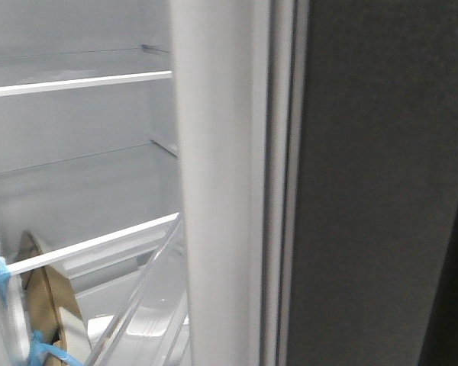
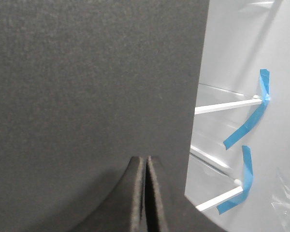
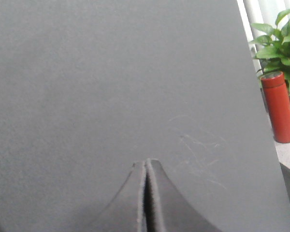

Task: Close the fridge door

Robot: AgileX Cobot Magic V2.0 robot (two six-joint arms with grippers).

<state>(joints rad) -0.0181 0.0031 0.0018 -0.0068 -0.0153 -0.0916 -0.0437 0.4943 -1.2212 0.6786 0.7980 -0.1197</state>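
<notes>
Two grippers, both clenched with the finger pads pressed together and nothing between them: left gripper (image 2: 146, 159) and right gripper (image 3: 146, 162), tips right up against a matte dark grey face; actual contact can't be confirmed, the tips blend into the panel. Only the fingertips show in either wrist view, arms are cut off. In the right wrist view the grey face fills nearly the whole picture, faint scratches near the fingers, so its edges and height are hidden; past its far edge a red bottle (image 3: 278, 107) stands upright on a pale counter with a green plant (image 3: 282, 46) behind it. In the left wrist view the grey panel ends in a straight edge, beyond it the white fridge interior (image 2: 241, 58) with glass shelves (image 2: 227, 104) and blue tape strips (image 2: 251, 121) at their front rails. Front view: the fridge door (image 1: 366, 198) stands close to the camera, long axis vertical, top and bottom cropped, grey outer face on the right, pale edge seal (image 1: 278, 183) and white lining toward the cavity. It's ajar; shelves stay visible left of it. Clear bin (image 1: 149, 301) low down, blurry. A brown item (image 1: 49, 301) at lower left is half cut off, can't identify.
</notes>
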